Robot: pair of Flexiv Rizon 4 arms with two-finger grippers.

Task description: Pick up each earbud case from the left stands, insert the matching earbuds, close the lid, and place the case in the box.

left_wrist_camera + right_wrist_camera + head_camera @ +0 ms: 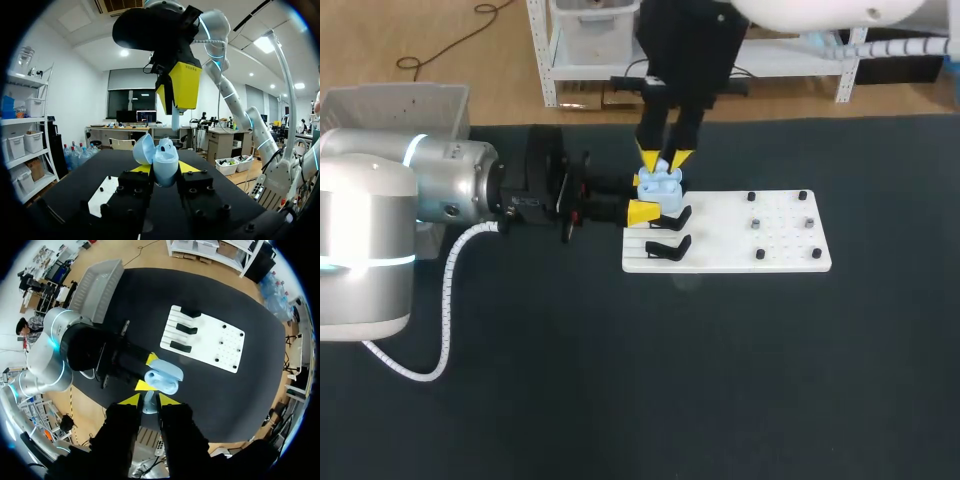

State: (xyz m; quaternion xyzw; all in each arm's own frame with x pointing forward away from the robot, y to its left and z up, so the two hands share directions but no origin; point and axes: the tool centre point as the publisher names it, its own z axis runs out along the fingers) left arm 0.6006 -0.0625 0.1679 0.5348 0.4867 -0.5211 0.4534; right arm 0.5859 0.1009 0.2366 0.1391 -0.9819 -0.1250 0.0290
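Note:
A light blue earbud case [661, 186] hangs with its lid open just above the left end of the white board [775, 258], and my left gripper [645, 197] is shut on it from the side. In the left wrist view the case [164, 161] stands upright between the yellow tips of the left gripper [165, 169]. Directly over it, my right gripper [665, 159] is shut on a pale blue earbud [175, 119], stem down. The right wrist view shows that earbud [148, 403] between the right gripper's [149, 400] tips, close above the case [165, 378].
Three black stands [668, 247] sit at the board's left end, under and beside the case. Small black pegs [782, 225] dot its right half. A grey bin [395, 105] stands at the table's back left corner. Dark tabletop [720, 380] lies in front of the board.

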